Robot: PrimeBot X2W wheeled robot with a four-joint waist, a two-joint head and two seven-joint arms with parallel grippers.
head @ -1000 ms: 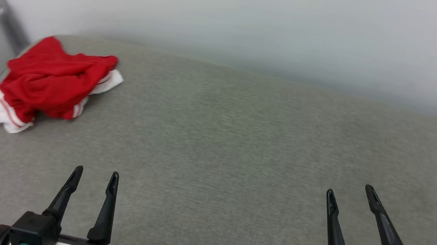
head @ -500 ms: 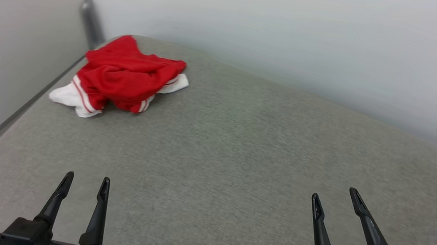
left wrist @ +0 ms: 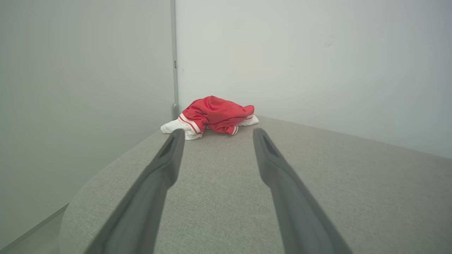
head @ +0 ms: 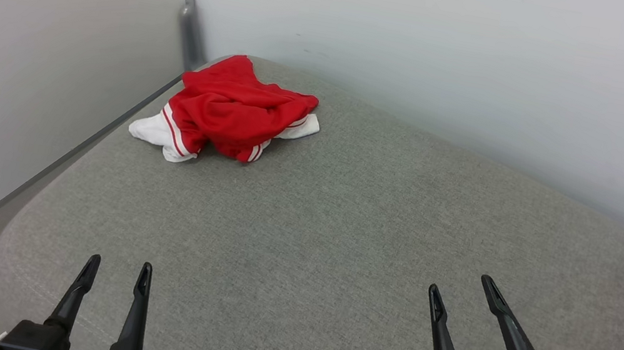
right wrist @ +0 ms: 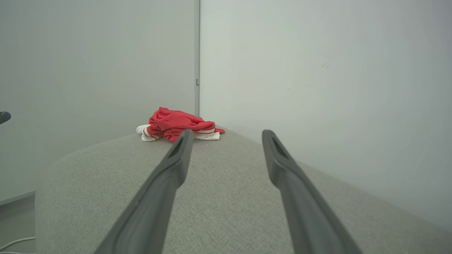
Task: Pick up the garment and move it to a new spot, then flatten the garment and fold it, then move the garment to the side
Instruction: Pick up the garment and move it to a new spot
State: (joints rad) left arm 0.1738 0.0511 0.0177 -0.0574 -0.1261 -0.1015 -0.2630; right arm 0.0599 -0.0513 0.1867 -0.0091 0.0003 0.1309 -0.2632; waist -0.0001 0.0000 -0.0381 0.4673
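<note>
**Our red shirt sits far off in the corner**

We see the red shirt with white short sleeves and red-and-white stripes (head: pixel 234 108) lying in a crumpled heap on the grey padded surface (head: pixel 339 237). It is in the far left corner, close to the pale walls (head: pixel 435 43) and the grey post (head: pixel 189 21). We cannot tell if it touches a wall. The shirt is so bunched up that no letters or numbers show.

Our left gripper (head: pixel 119 263) is down at the near edge. Its two dark fingers are spread wide and it holds nothing. Our right gripper (head: pixel 461 285) is the same, wide apart and holding nothing. Both are well apart from the shirt. In the left wrist view the left gripper points straight at the heap.

We think the shirt is soft and light. It should bend and droop when we lift it, and it will not break. It could slip out if we pinch only a thin bit of cloth.

The best place to grab looks like the thick red hump on top. The white sleeve (head: pixel 157 133) sticks out to one side, but it lies low, so our fingers might scrape the pad there. To lay the shirt flat, we think each gripper will need its own corner.
</note>
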